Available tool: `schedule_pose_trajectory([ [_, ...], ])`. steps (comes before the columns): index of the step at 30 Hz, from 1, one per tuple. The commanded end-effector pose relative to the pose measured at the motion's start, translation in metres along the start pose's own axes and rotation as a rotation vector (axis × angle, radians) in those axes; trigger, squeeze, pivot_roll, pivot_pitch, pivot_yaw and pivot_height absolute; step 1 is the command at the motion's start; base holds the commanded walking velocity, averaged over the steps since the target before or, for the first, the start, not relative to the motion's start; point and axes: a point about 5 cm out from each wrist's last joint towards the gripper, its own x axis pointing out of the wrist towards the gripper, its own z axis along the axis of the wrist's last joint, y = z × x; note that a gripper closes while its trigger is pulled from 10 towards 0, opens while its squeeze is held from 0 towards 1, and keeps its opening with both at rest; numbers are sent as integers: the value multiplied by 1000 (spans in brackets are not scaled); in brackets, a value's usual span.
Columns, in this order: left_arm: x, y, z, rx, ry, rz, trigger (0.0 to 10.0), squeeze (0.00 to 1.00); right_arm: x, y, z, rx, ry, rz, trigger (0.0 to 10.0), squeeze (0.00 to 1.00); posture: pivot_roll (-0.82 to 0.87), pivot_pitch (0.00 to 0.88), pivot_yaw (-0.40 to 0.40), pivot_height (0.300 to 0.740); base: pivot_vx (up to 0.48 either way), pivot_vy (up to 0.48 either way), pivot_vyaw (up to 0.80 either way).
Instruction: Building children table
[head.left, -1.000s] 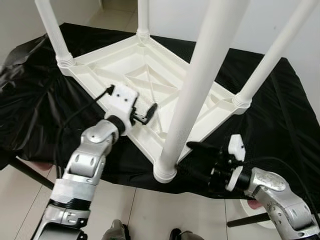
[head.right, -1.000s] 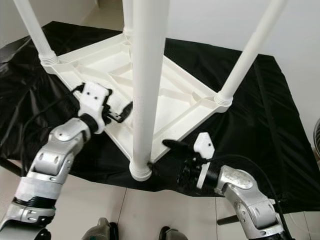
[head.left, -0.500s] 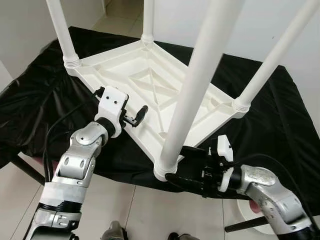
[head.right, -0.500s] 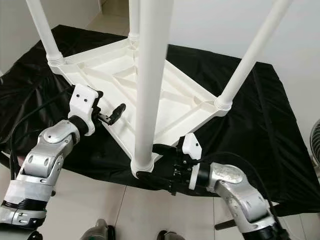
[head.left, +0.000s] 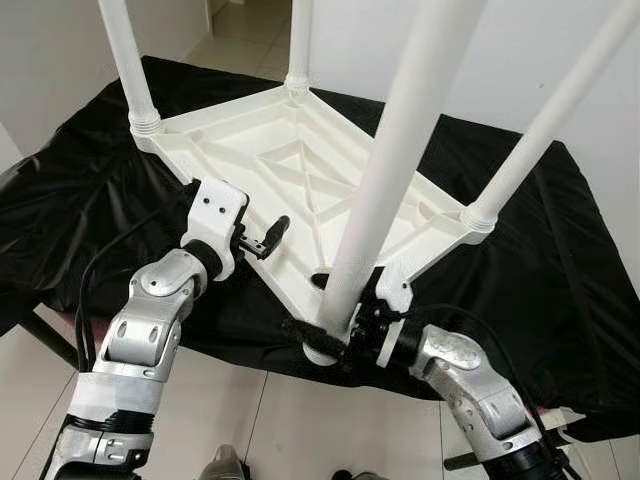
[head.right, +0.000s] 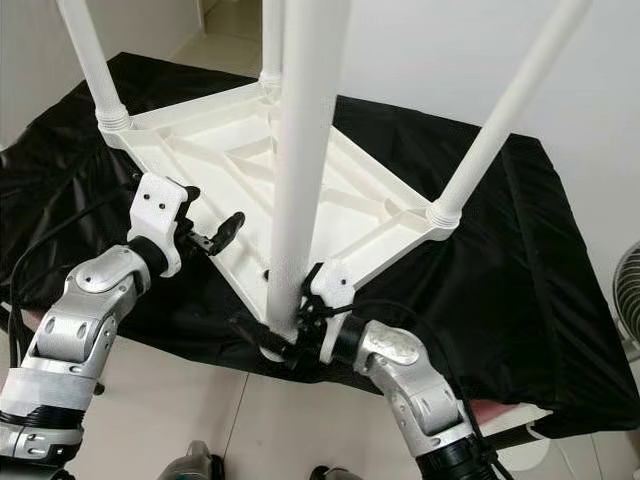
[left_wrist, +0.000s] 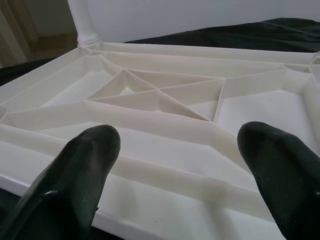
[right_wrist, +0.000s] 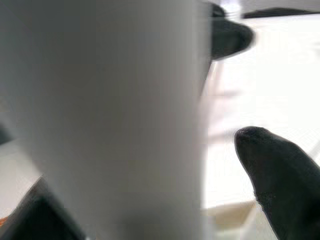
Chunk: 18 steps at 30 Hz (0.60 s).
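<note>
Tabletop (head.left: 300, 170), white plastic and upside down, lies on a surface draped in black cloth (head.left: 560, 250), its ribbed underside facing up. Four white legs stand up from its corners: the near leg (head.left: 385, 190) at the corner closest to the robot, the left leg (head.left: 125, 60), the far leg (head.left: 300, 40) and the right leg (head.left: 555, 110). The near corner sits at the front edge of the surface, above pale floor (head.left: 270, 420).

Right gripper (head.left: 318, 305) is at the base of the near leg, its jaws spread with one black finger on each side of the leg; whether they press on it cannot be told. In the right wrist view the leg is a blurred white column very close to the camera, with one fingertip (right_wrist: 277, 165) beside it and another dark tip past its far edge.

Left gripper (head.left: 262, 238) hovers just over the tabletop's left front rim, between the left leg and the near leg. Its jaws are wide open and hold nothing; in the left wrist view both fingers (left_wrist: 75, 180) frame the rim and the ribs beyond, without touching them.
</note>
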Motion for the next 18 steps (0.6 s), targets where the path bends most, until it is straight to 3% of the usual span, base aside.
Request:
schedule_pose_trajectory([
  [1, 0, -6, -1, 1, 2, -34, 10000, 0, -11, -17, 1, -25, 0, -116, 10000, 0, 168, 80, -69, 740, 0, 0, 0],
  [4, 1, -6, -1, 1, 2, -39, 10000, 0, -16, -25, 3, -35, -6, -163, 9765, 0, 165, 82, -67, 740, 0, 0, 0],
  [5, 1, -7, -1, 0, 0, -43, 10000, 0, -21, -29, 4, -38, -2, -183, 7216, 0, 161, 84, -65, 740, 0, 0, 0],
  [7, 2, -7, -1, -2, -1, -46, 10000, 0, -25, -32, 4, -42, 0, -198, 7216, 0, 161, 84, -65, 740, 0, 0, 0],
  [8, 2, -7, 0, 1, -4, -51, 10000, 0, -28, -36, 3, -25, 4, -223, 3451, 0, 158, 85, -63, 740, 0, 0, 0],
  [9, 2, -7, 0, 1, -4, -51, 10000, 0, -28, -36, 3, -25, 4, -223, 3451, 0, 158, 85, -63, 740, 0, 0, 0],
  [10, 2, -7, 0, -1, -4, -55, 10000, 0, -32, -40, 5, -33, -1, -246, 0, 0, 151, 88, -58, 740, 0, 0, 0],
  [14, 2, -11, 1, -1, -9, -96, 10000, 0, -43, -50, 7, -50, -8, -303, 0, 0, 145, 91, -54, 740, 0, 0, 0],
  [17, -1, -19, 1, 15, -17, -170, 10000, 0, -53, -58, 8, -63, -2, -349, 0, 0, 137, 96, -49, 740, 0, 0, 0],
  [18, -5, -28, 0, 25, -27, -251, 10000, 0, -58, -64, 8, -73, 4, -377, 0, 0, 134, 97, -48, 740, 0, 0, 0],
])
